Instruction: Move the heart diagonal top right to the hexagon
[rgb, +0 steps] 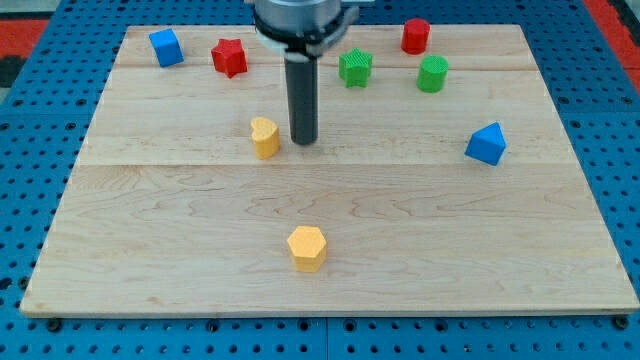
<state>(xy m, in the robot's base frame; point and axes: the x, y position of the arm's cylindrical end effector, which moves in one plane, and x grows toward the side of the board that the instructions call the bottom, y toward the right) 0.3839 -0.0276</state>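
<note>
The arm ends in a dark rod with no jaws, so there is nothing to stand apart or together; the rod's tip rests on the wooden table just beside the yellow heart, on the heart's right in the view, with a narrow gap between them. Taking the heart as landmark, the yellow hexagon lies well below it toward the view's bottom and slightly to the right. The red star sits above the heart and a little left, with the blue cube farther left still. Above and to the right of the heart stand the green star, the green cylinder and the red cylinder. The blue wedge-shaped block lies far to the heart's right, about level with it.
</note>
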